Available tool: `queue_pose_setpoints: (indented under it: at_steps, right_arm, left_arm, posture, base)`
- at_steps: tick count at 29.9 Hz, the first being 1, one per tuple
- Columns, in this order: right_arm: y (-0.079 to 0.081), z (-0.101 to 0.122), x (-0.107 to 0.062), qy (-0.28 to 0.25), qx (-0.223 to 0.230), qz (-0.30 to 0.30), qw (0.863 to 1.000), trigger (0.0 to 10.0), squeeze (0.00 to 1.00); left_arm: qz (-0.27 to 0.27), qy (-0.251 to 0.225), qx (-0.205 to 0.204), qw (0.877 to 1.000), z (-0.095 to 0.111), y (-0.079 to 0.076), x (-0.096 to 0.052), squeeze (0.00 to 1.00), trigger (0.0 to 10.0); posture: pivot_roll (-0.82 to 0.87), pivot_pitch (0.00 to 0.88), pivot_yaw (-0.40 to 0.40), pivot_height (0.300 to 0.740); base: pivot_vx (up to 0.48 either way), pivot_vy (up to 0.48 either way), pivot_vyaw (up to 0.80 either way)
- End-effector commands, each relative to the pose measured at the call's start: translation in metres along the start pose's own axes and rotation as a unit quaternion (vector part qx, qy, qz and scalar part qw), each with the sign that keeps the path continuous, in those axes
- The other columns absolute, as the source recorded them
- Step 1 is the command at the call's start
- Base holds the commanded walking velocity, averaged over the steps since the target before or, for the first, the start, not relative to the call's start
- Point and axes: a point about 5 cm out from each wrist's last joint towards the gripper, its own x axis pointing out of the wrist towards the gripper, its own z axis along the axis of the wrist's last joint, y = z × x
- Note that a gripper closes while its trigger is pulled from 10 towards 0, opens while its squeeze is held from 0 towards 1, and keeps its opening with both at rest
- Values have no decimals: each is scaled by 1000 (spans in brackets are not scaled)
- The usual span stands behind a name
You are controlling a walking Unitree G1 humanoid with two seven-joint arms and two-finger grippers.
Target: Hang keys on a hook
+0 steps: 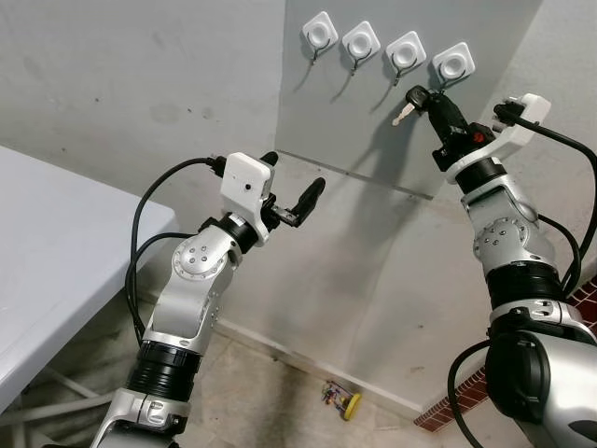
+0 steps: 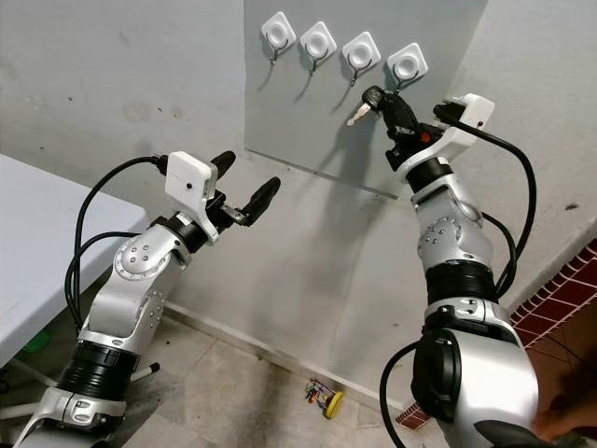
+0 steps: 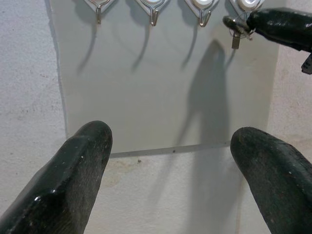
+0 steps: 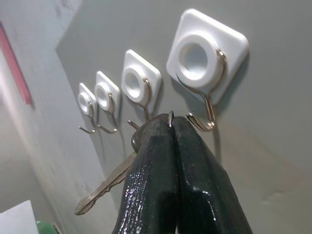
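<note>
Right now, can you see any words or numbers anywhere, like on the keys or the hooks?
None that can be read.
The keys, pinched in the right gripper: no writing shows on them.
The four white hooks on the grey panel: plain, no label.
The left gripper, open beside the white table: no markings visible.
The small colourful toy on the floor: too small to tell.

Hooks (image 1: 388, 45): white pads, silver wire. Key (image 4: 105, 187): silver, black head. Hand fingers (image 4: 156, 185): glossy black. Wall panel (image 1: 373, 121): pale grey. Worktop (image 1: 56, 252): white.
</note>
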Motion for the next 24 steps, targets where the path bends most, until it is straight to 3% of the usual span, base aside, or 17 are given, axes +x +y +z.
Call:
queue_pose_setpoints:
  at_steps: [1, 15, 24]
  right_arm:
    - [1, 11, 1, -25, -6, 9, 1000, 10000, 0]
    - [-3, 9, -2, -28, 21, 2, 999, 10000, 0]
    - [-7, 4, -4, -8, 14, -22, 1000, 10000, 0]
  left_arm:
    - [0, -7, 6, 1000, 5, 0, 1, 0, 10000]
    - [0, -10, 7, 1000, 6, 0, 2, 0, 10000]
    - [1, -10, 9, 1000, 7, 1, 2, 0, 10000]
  posture:
    - [45, 0, -98, 740]
    - [42, 0, -98, 740]
    - [40, 0, -95, 740]
  base:
    - [0, 0, 0]
    - [0, 0, 0]
    - [0, 0, 0]
